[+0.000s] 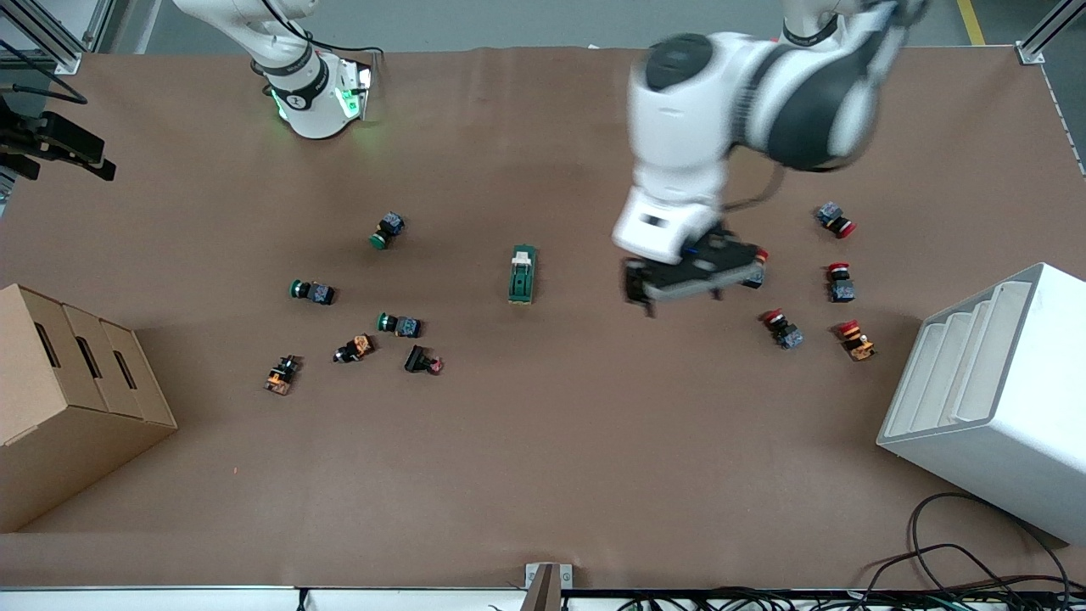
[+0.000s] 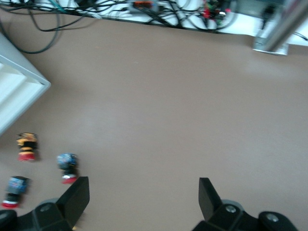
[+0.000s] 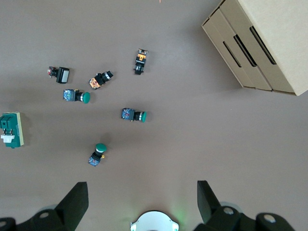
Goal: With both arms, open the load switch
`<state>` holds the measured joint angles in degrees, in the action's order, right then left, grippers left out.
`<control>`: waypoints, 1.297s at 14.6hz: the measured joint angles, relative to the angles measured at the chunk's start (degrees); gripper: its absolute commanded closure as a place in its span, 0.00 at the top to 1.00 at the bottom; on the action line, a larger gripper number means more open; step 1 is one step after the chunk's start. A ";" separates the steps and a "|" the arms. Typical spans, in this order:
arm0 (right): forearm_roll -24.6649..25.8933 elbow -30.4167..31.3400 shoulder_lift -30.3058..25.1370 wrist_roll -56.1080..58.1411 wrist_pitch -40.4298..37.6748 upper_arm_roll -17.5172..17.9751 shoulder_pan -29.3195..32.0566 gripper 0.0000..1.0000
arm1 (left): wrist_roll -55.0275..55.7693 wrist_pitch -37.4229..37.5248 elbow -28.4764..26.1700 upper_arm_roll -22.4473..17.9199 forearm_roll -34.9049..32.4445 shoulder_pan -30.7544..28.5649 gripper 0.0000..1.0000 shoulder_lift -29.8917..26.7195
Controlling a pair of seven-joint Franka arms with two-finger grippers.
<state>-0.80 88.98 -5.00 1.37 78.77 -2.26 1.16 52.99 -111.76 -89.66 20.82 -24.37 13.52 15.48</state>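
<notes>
Left pincer (image 1: 683,284) hangs over the brown surface (image 1: 543,475), between the load switch (image 1: 523,274) and a scatter of red-capped push buttons (image 1: 840,282) toward the left arm's end; its fingers (image 2: 76,195) are spread wide with nothing between them, and the arm above it is blurred. In the left wrist view, three of those red buttons (image 2: 67,166) lie near one fingertip, with bare surface under the gap.

Right pincer (image 3: 142,202) is also released, its two fingers (image 3: 74,199) well apart and empty, held high over the surface by its own green-lit base (image 1: 318,102); it shows at the far left edge of the front view. Its wrist view looks down on the green-capped buttons (image 3: 132,115) and the load switch (image 3: 11,130) off at the edge.

The load switch lies flat near the middle of the surface, a dark-green block with a pale piece at the end toward the arms' bases, touched by neither pincer. Green-capped buttons (image 1: 388,229) and a few orange-and-black parts (image 1: 282,374) lie toward the right arm's end.

A cardboard box (image 1: 72,407) with three slotted compartments sits at the right arm's end; what the slots hold cannot be seen. A white stepped bin (image 1: 993,399) lies tilted at the left arm's end, its ridged inside showing no parts.
</notes>
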 measured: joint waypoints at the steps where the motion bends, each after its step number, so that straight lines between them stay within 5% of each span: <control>1: 0.01 0.00 0.00 0.01 0.03 0.03 0.00 1.00 | -3.56 1.25 0.64 0.01 2.03 -2.95 1.00 -0.71; 13: 0.11 0.00 -0.01 1.46 0.30 0.26 -0.01 1.00 | -37.90 12.25 6.54 -0.01 17.65 -28.68 1.00 -6.28; 19: 0.11 0.00 -0.02 1.47 0.39 0.27 -0.01 1.00 | -48.90 23.63 6.67 -10.70 24.91 -26.55 1.00 -11.92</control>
<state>-0.69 88.98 -5.02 2.84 79.16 -1.99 1.15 4.09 -88.14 -82.99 10.12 0.54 -13.02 3.56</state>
